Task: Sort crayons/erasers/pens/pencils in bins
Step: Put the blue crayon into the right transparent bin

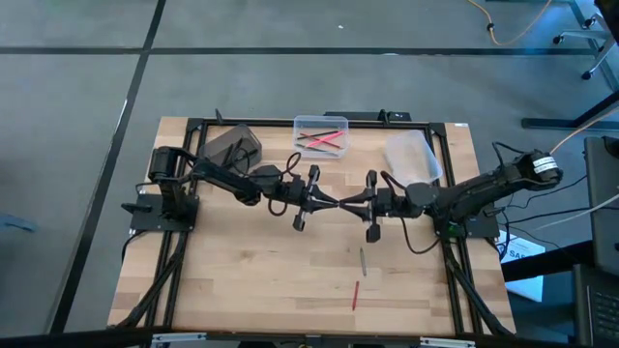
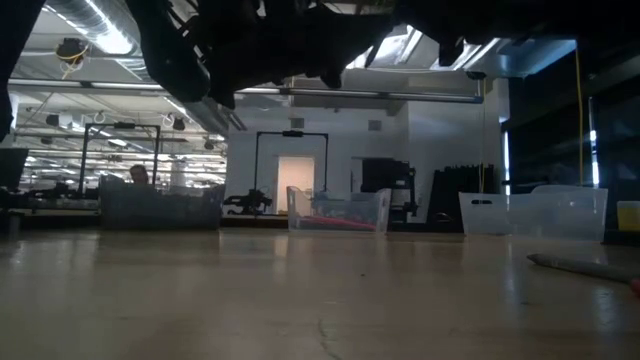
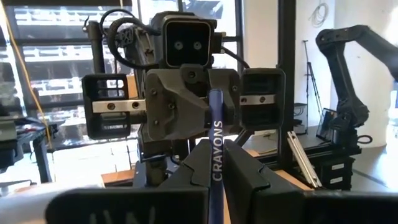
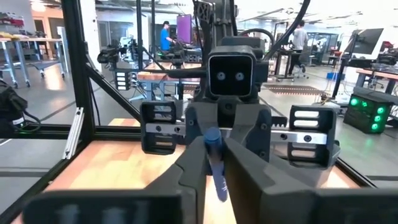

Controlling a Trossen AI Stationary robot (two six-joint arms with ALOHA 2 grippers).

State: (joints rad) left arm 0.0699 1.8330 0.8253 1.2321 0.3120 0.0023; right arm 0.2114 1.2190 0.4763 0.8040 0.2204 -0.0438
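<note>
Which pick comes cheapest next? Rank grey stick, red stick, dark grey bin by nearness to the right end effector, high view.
From the right end effector, holding the blue crayon:
1. grey stick, open table below it.
2. red stick, lower still.
3. dark grey bin, upper left.

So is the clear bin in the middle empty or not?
Not empty. The clear bin holds a few sticks, red or pink and black, seen from above; the low view also shows reddish ones at its bottom.

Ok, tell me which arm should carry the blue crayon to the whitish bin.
Right. The left gripper and right gripper both hold the blue crayon mid-table, but the whitish bin lies on the right arm's side.
</note>
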